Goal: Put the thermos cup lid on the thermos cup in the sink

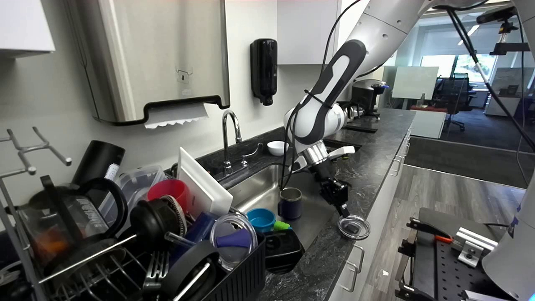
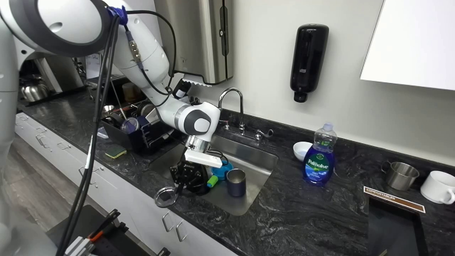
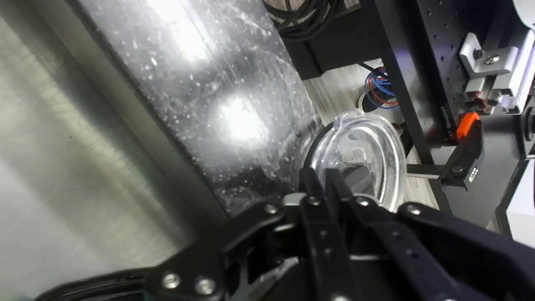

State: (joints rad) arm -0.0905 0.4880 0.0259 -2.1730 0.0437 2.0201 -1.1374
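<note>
The thermos cup is dark blue with a steel rim and stands upright in the steel sink. The cup shows in both exterior views. The clear round lid shows in both exterior views and in the wrist view. It is tilted at the counter's front edge, partly past it. My gripper has its fingers nearly together with the lid's near rim between the tips. In the exterior views the gripper is beside the sink, apart from the cup.
A blue bowl, a green-handled item and a black container are near the cup. A full dish rack stands beside the sink, holding another clear lid. The faucet rises behind. A soap bottle stands on the counter.
</note>
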